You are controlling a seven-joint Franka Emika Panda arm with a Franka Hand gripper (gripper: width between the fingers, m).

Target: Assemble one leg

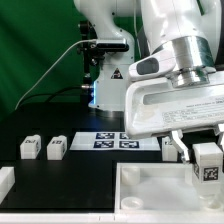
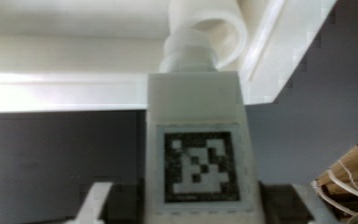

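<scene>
**Exterior view.** The arm's two-finger gripper [image 1: 207,165] is clamped on a small, stubby white plastic leg [image 1: 208,158] bearing a black-and-white square tag. It holds the leg upright over the corner of the large white square plastic tray [image 1: 140,195] with a raised rim, on the exterior view's right. Whether the leg touches the tray cannot be told. Two like tagged white blocks [image 1: 30,147] stand on the black table [image 1: 70,185], well apart toward the exterior view's left. The thin flat white marker board [image 1: 115,140] lies between them and the arm.

**Wrist view.** The leg [image 2: 201,110] is seen lengthwise, its tag facing the camera and its rounded end directed at the tray [image 2: 60,65]. The fingers [image 2: 105,205] press against its two sides.

**Judgement.** The step in hand appears to be seating the leg at the tray's corner. Done well, this calls for keeping the leg's axis square to the tray surface, centring the rounded end over its seat before descent, and lowering gently with the grip firm. A tilted entry could jam the leg or shove the tray aside.
</scene>
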